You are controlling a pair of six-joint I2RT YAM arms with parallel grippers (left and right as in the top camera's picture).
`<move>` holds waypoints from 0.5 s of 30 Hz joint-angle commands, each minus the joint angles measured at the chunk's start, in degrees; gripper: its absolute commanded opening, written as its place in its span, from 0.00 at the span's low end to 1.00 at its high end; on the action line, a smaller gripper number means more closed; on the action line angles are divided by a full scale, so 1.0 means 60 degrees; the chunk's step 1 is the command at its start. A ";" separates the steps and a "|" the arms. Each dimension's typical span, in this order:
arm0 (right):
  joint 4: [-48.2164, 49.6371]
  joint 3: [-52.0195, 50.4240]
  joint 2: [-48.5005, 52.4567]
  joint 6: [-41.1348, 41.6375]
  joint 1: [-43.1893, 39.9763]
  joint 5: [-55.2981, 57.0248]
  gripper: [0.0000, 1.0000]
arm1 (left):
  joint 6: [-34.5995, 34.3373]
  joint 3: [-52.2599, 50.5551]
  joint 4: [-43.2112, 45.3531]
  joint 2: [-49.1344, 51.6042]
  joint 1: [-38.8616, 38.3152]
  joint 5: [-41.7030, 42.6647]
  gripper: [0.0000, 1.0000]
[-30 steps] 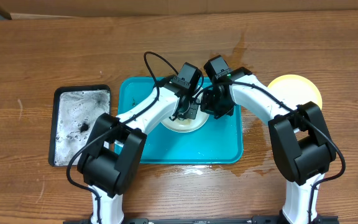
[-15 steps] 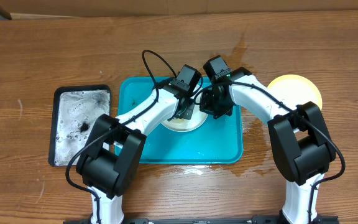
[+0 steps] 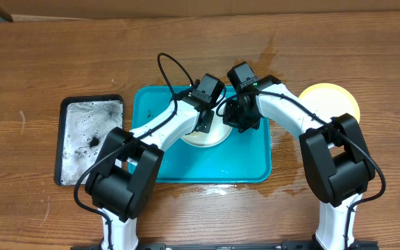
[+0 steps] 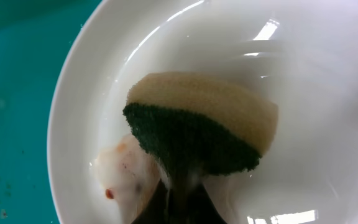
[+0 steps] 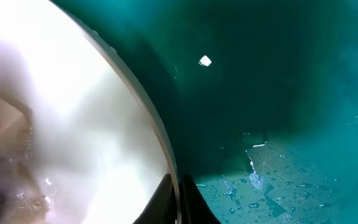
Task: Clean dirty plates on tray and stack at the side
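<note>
Two grips: my left hand (image 4: 176, 200) squeezed the sponge (image 4: 204, 118) onto the plate (image 4: 328, 93) while my right hand (image 5: 180, 198) pinched its rim steady.

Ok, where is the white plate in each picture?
Overhead: the white plate is in the middle of the picture, partly covered.
Left wrist: it fills most of the picture, with the sponge on it.
Right wrist: it takes up the left side, and its rim curves down to the bottom middle.
Shared landmark: the turquoise tray under the plate shows in all three.
</note>
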 commanded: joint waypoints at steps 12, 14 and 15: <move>-0.0058 -0.0233 0.0153 0.0076 -0.0066 0.0525 0.04 | -0.0568 -0.0543 -0.0117 0.0576 0.0149 -0.1723 0.04; -0.0062 -0.0233 0.0153 0.0076 -0.0066 0.0525 0.04 | -0.0685 -0.0543 -0.0058 0.0576 0.0157 -0.1887 0.04; -0.0066 -0.0233 0.0153 0.0076 -0.0066 0.0525 0.04 | -0.0678 -0.0543 -0.0007 0.0576 0.0157 -0.1967 0.04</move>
